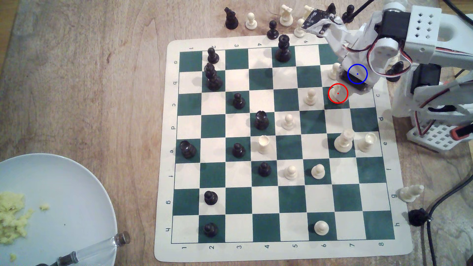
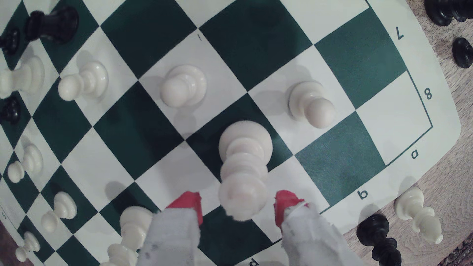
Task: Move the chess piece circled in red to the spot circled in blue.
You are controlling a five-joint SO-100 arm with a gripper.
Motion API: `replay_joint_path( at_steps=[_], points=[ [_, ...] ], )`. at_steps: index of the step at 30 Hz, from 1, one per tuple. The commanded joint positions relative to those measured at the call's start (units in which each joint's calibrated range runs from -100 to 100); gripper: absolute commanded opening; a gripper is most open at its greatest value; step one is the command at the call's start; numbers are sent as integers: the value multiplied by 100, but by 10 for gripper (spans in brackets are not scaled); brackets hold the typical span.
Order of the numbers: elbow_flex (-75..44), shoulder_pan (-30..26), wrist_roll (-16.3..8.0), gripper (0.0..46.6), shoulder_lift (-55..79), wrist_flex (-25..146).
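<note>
Right between the hand's (image 2: 238, 204) two red-tipped fingers (image 2: 188, 204) stands the chess piece (image 2: 243, 163). The fingers sit fairly wide, one on each side of its upper part, with a sliver of board showing on both sides, so nothing is gripped yet. The piece's long axis is upright, pointing up toward the wrist camera, so I judge that closing straight in should meet the stem squarely. It is cream-white, tall and slim, with a broad round base, ringed collars and a small knobbed tip. Its base rests on the dark green square ringed in red, seen in the exterior view as the chess piece (image 1: 335, 92). Just beyond the hand on the chessboard (image 1: 291, 252), diagonally adjoining that square, lies the spot (image 1: 363, 76), mostly under the arm. A shorter cream pawn (image 2: 311, 104) stands near it.
</note>
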Motion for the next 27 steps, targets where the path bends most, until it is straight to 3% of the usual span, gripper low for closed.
replay_joint_path(
  at_steps=[1,17,21,27],
  points=[
    [52,10,15,152,-225,-229],
    [152,57,29,145,-445,-475],
    [152,57,29,129,-437,-458],
    [161,18,68,57,-445,-409]
  ],
)
